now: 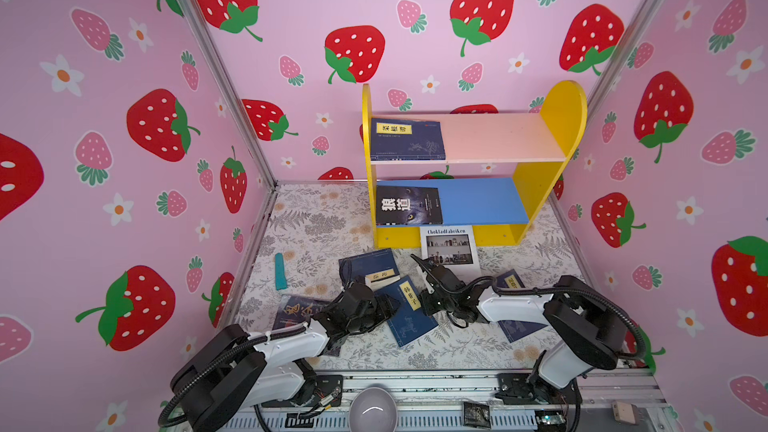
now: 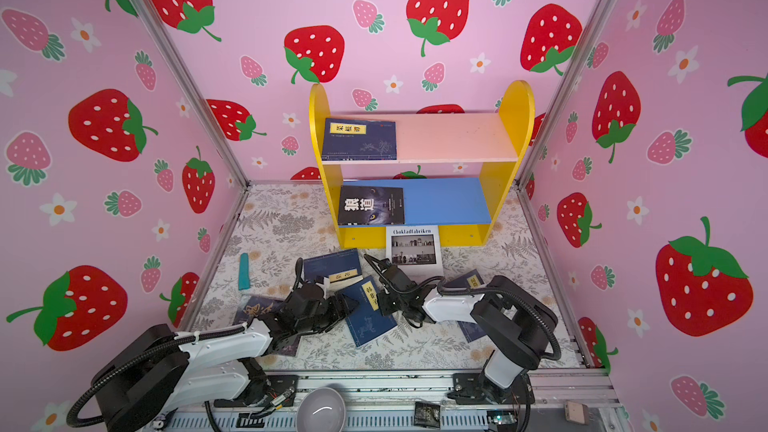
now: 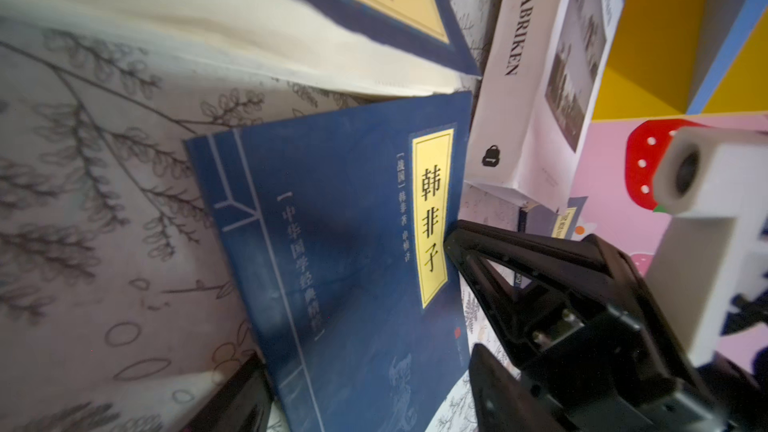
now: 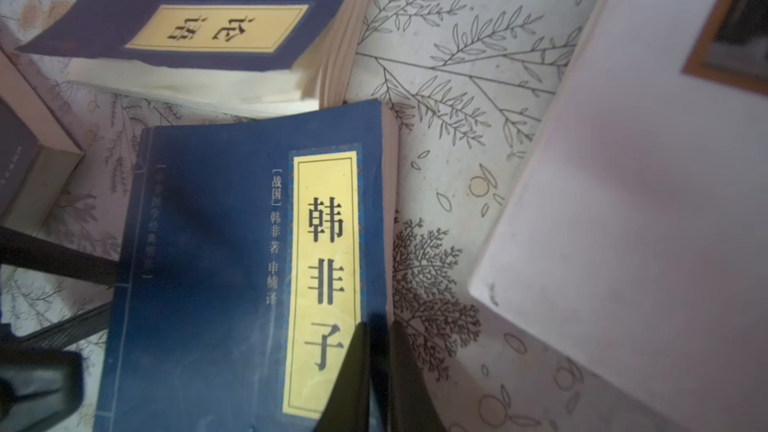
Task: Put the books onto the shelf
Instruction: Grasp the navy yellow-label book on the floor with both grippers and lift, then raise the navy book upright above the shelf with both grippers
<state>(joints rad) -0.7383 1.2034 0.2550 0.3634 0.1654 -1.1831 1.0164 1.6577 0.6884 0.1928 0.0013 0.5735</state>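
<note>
Soft, even light in both top views, seemingly from above, strawberry walls [image 1: 415, 14] bright, wide-angle stretch toward the edges, faint glare on the near bowl [image 1: 372, 409], wrist views dimmer, bluish, white book [image 4: 623, 201] blurred up close, dark shadow across the navy book [image 4: 199, 243].

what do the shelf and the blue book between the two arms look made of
Shelf: likely painted wood or fibreboard, matte; flat coloured panels, screw dots on the base. Blue book: paperback, paper cover with faint sheen; cream page edges show along its side.
</note>
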